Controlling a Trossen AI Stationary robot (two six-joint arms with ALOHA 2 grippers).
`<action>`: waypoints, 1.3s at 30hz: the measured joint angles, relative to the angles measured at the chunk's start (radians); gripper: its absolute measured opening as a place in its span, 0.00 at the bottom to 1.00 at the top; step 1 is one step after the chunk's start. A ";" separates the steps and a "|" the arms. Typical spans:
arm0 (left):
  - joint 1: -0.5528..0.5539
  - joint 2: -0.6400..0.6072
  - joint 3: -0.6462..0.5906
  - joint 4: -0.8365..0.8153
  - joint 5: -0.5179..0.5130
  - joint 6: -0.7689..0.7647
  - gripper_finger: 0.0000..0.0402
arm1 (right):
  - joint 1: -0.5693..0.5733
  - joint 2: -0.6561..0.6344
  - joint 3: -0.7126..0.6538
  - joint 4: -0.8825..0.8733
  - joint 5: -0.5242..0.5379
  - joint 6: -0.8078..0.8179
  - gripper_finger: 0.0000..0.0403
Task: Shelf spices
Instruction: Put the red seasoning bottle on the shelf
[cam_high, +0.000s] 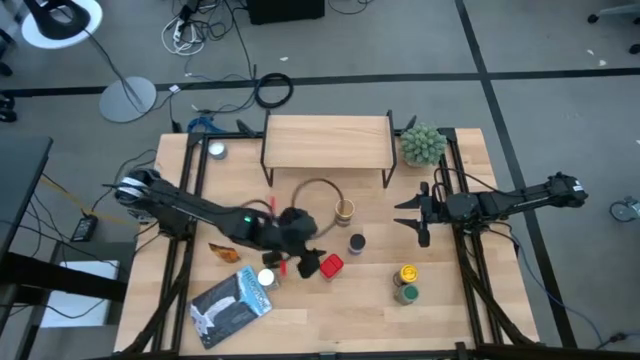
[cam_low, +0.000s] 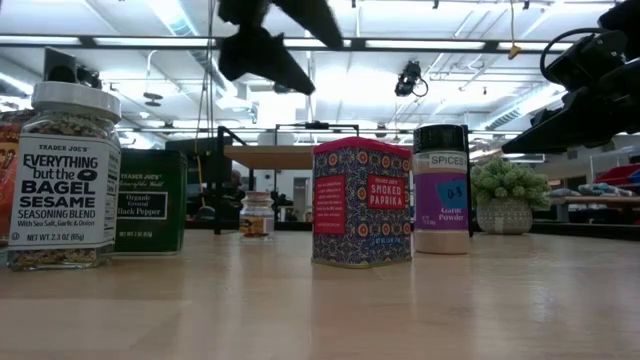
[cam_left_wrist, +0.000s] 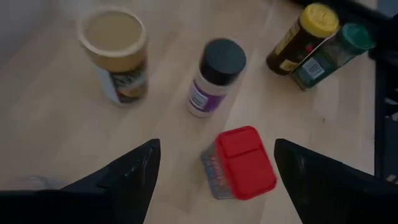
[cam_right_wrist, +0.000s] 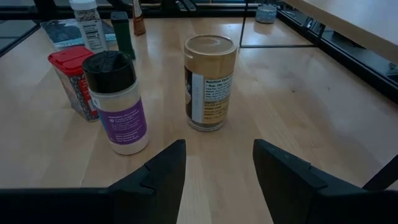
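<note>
1. In the high view, the paprika tin (cam_high: 331, 266) is partly covered by the left gripper (cam_high: 303, 262) at the frame's centre; only its red lid shows there.
2. In the left wrist view, the whole tin is in frame just above the bottom edge, and it is seen between the two wide-spread fingers (cam_left_wrist: 127, 177), which hold nothing.
3. In the low view, the tin (cam_low: 362, 203) stands upright at centre, long axis vertical, its label facing the camera; the left gripper's fingertips show below the top edge.
4. The bagel seasoning jar (cam_low: 63, 178) stands whole near the left edge, and the black pepper tin (cam_low: 150, 201) is slightly hidden behind it.
5. The garlic powder jar (cam_right_wrist: 116, 101) and a tan-lidded jar (cam_right_wrist: 210, 82) stand upright ahead of the right gripper (cam_right_wrist: 217, 162), whose fingers are parted and empty.
6. The shelf (cam_high: 327, 140) lies at upper centre of the high view, long axis left to right, bare on top.
7. Two jars, yellow-lidded (cam_high: 407, 274) and green-lidded (cam_high: 406, 294), touch at lower right.
</note>
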 joint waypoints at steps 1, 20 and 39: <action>-0.003 0.034 0.035 -0.019 0.012 -0.011 0.79 | 0.000 0.000 0.000 0.000 0.000 0.000 0.47; -0.017 0.415 0.462 -0.372 0.059 -0.192 0.79 | 0.000 0.000 0.000 0.000 0.000 0.000 0.47; -0.020 0.424 0.462 -0.407 0.064 -0.249 0.77 | 0.000 0.000 0.000 0.000 0.000 0.000 0.47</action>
